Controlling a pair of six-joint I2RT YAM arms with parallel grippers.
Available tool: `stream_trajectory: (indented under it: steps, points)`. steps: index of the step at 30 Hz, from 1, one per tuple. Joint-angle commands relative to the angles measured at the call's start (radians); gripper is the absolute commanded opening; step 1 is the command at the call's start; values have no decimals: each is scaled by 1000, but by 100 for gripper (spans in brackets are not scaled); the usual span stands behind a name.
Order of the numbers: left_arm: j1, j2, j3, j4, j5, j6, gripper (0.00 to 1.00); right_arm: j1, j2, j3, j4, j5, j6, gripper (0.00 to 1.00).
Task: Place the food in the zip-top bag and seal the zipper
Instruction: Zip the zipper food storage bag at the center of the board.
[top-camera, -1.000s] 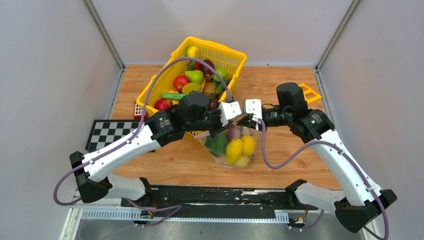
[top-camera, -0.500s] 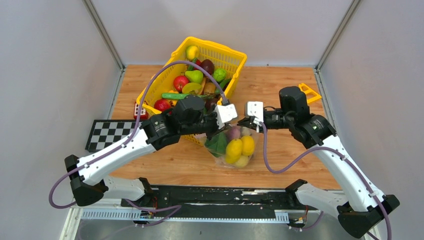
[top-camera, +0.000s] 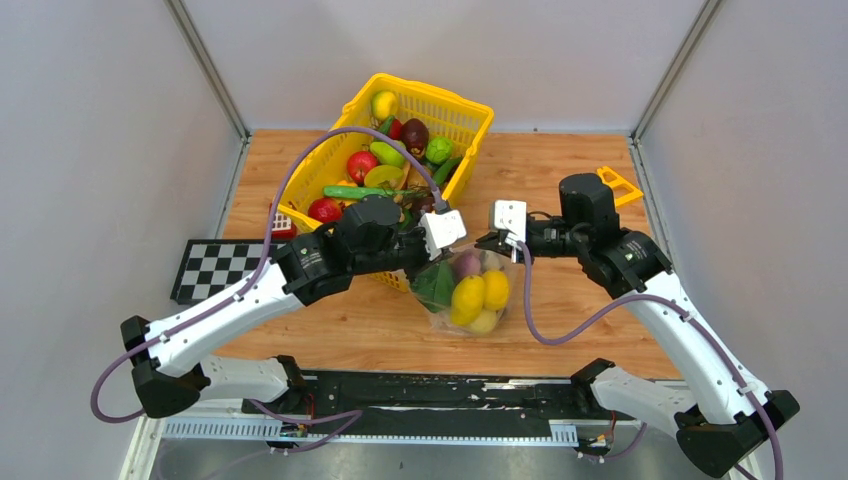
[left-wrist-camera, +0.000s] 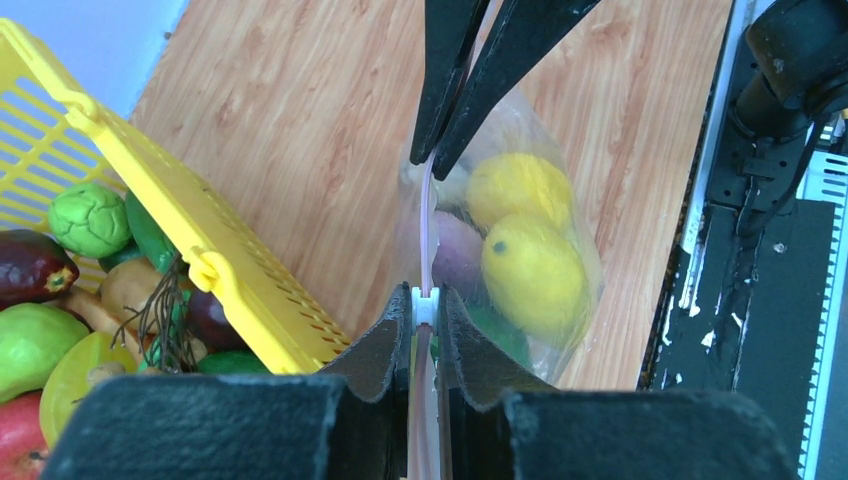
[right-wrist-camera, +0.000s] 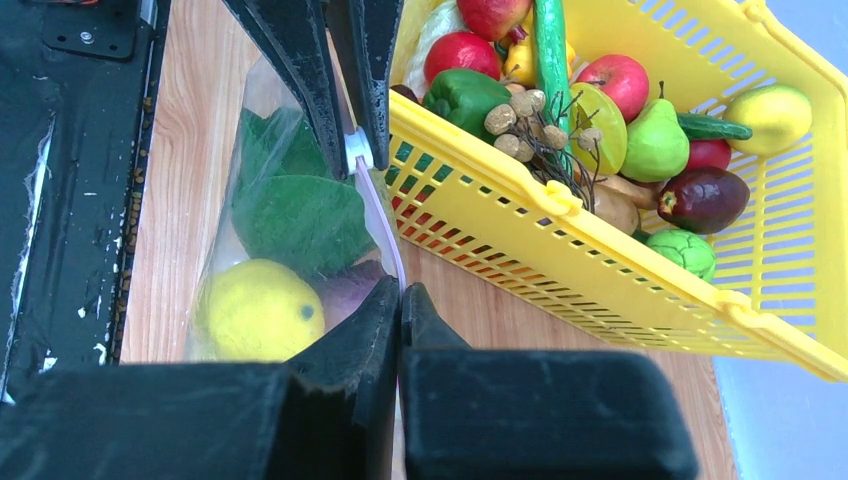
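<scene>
Clamping the zipper (left-wrist-camera: 428, 218) from opposite ends, both grippers are closed on the pink strip along the mouth of the zip-top bag (top-camera: 497, 262). The left gripper (left-wrist-camera: 425, 297) grips the strip at a small white piece. The right gripper (right-wrist-camera: 400, 292) pinches the strip at the far end, fingertips tight together. The strip runs straight between the two sets of fingertips. The bag body sits below the strip, over the wooden table (top-camera: 560, 170), just beside the near wall of the yellow basket (top-camera: 474, 124). The food (top-camera: 468, 297) in the bag comprises yellow, purple and green pieces.
</scene>
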Motion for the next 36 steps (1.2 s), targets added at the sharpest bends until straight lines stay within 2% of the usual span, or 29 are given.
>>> stream_trajectory:
  steps: [1, 28, 36]
  points:
    - [4, -43, 1, -24, -26, -1, 0, -7, -25, 9, 58, 42, 18, 0]
    - [9, -100, -16, -141, -129, 45, 0, -8, -56, -1, 44, 118, 34, 0]
    - [12, -129, -26, -188, -213, 42, 0, -8, -54, -12, 42, 176, 41, 0]
